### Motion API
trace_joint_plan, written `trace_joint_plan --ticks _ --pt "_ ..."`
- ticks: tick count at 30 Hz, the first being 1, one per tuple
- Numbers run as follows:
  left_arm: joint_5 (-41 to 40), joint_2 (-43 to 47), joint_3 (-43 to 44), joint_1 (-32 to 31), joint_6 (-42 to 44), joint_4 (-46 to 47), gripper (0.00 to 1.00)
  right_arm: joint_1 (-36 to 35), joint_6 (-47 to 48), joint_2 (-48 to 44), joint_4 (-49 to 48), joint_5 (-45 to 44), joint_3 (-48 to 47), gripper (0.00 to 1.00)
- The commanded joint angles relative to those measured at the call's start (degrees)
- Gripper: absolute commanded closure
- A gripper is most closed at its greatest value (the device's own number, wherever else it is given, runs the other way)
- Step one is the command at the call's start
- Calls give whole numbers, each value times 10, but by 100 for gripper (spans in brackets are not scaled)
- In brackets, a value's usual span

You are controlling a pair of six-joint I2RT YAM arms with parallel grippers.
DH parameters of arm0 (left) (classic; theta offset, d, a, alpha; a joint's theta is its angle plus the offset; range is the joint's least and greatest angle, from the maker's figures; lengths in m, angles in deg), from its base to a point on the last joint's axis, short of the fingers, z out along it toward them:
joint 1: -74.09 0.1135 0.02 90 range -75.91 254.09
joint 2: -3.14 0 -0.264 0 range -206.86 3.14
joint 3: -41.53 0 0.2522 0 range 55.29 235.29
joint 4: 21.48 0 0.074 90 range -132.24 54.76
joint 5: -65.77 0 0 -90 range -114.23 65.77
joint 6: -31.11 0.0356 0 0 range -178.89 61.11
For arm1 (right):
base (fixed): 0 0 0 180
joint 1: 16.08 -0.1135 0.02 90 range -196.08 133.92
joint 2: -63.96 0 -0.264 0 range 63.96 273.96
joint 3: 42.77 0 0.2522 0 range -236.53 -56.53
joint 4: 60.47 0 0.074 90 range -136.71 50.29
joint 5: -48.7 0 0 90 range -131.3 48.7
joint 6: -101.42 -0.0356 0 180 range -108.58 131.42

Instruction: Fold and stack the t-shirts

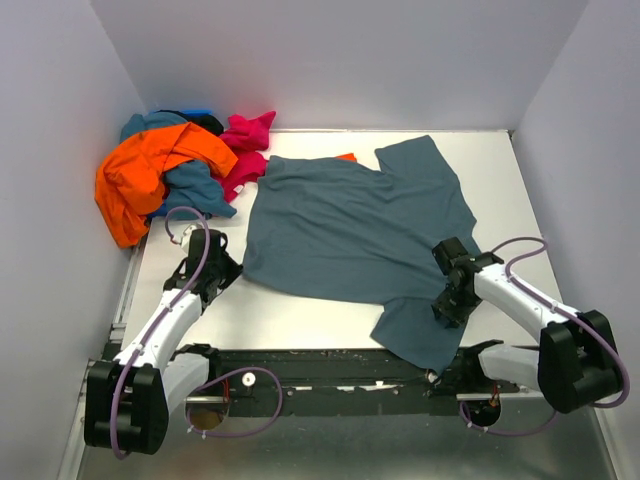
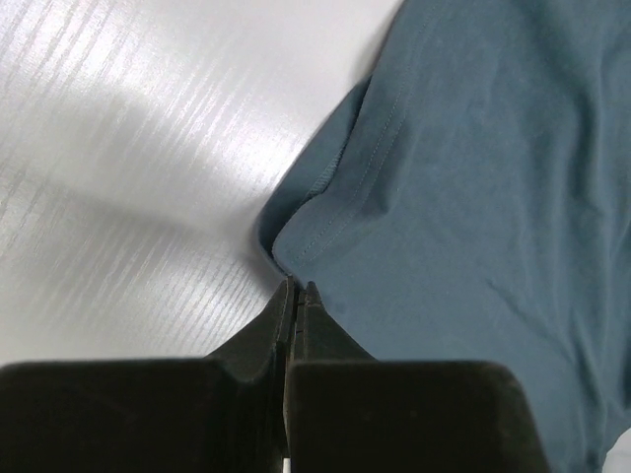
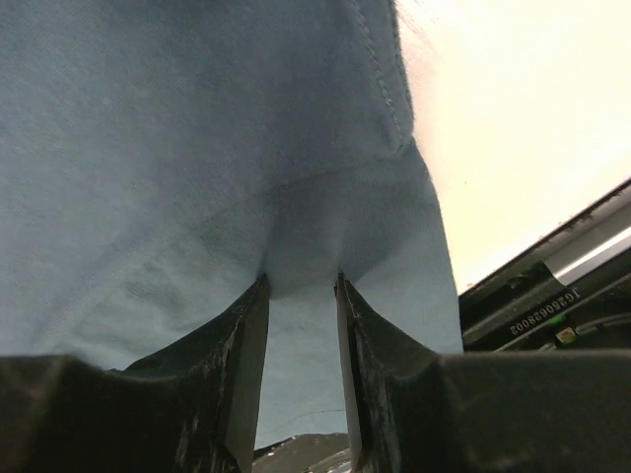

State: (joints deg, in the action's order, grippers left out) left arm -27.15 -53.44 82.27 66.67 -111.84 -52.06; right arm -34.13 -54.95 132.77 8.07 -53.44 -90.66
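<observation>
A slate blue-grey t-shirt (image 1: 350,220) lies spread flat across the middle of the table, one sleeve hanging toward the front edge. My left gripper (image 1: 228,272) is shut, and its tips (image 2: 299,286) pinch the edge of the shirt's folded near-left corner (image 2: 325,212). My right gripper (image 1: 443,305) presses down on the near-right sleeve. Its fingers (image 3: 302,281) stand apart with a puckered ridge of the cloth (image 3: 197,148) between them. More t-shirts sit heaped at the back left: orange (image 1: 135,180), magenta (image 1: 245,135) and teal-blue (image 1: 195,185).
A scrap of orange cloth (image 1: 346,157) peeks out behind the grey shirt's far edge. Grey walls close the table in on the left, back and right. The black rail (image 1: 330,362) with the arm bases runs along the front edge, close beside the right gripper (image 3: 552,305).
</observation>
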Motion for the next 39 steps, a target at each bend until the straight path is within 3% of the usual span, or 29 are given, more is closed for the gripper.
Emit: trace_joint_plan --ticks 1,6,10,11,21,29,39 --pt "10 -1 13 -3 9 2 100 -2 -6 9 -42 15 13 59" --pt "12 -6 18 -1 10 -1 100 -2 -5 27 -43 17 2 60" --pt "12 -5 19 -1 9 -1 100 -2 7 29 -58 23 2 97" --pt "11 -6 20 -1 8 -3 100 -2 8 26 -59 24 2 99" --pt "10 -34 49 -2 16 -8 100 -2 38 -41 11 -20 -86 99" --pt "7 -72 103 -1 4 0 100 15 95 1 19 -9 -165 99" --pt "21 -189 172 2 -47 50 100 85 165 49 -10 4 -235 99"
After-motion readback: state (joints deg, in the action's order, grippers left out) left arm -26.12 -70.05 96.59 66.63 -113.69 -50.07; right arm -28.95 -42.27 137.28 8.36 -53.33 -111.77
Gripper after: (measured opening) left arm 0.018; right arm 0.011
